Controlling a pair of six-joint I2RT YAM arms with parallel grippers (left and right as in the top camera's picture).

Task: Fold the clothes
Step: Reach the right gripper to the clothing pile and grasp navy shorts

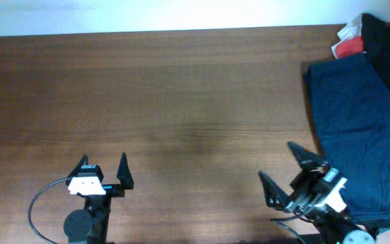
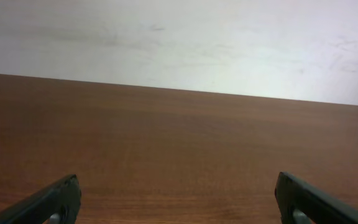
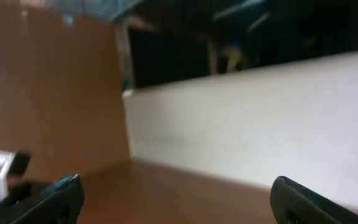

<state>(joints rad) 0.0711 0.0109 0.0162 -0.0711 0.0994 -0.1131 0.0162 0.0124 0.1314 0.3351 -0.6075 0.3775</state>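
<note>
Lower left of the frame, the left gripper (image 1: pixel 102 169) sits over the bare table (image 1: pixel 181 88), jaws wide apart and empty. Lower right, the right gripper (image 1: pixel 286 171) is spread too, parked just beside the navy garment (image 1: pixel 357 122) at the right edge. It's probably the arm lined up to grab first.

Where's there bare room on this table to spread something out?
Bare table runs from its left edge to the navy garment, beyond the left gripper and right gripper. The right end is crowded with piled clothes.
</note>
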